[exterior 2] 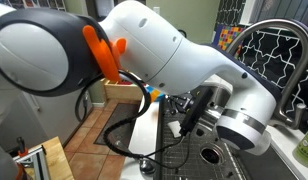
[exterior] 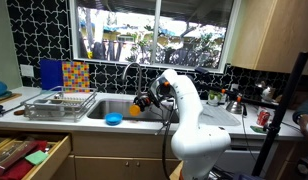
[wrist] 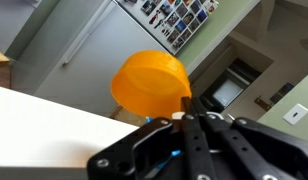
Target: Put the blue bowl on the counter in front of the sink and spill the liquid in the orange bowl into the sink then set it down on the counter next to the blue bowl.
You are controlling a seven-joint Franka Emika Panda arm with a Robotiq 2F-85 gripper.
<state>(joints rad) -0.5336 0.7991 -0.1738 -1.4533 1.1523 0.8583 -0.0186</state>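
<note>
1. Gripper [wrist: 189,112]: I read the jaws as clamped on the rim of the orange bowl [wrist: 152,82]. In the wrist view the bowl stands out beyond the fingertips, and I see its rounded outer wall, not its inside.
2. Orange bowl, exterior view [exterior: 135,110]: it shows as a small orange patch just ahead of the jaws, held in the air clear of every surface. I cannot tell its contents from any view.
3. Sink [exterior: 109,104]: the basin lies below the jaws. In an exterior view its wire floor grid [exterior 2: 214,155] sits directly beneath the gripper [exterior 2: 189,115].
4. Blue bowl [exterior: 114,120]: it rests upright on the counter [exterior: 89,120], on the narrow front strip. That puts it below the jaws, off to the dish-rack side and apart from them.
5. Faucet [exterior: 129,72]: it rises behind and above the jaws.
6. Dish rack [exterior: 59,105]: it stands on the counter well apart from the jaws, beyond the sink.
</note>
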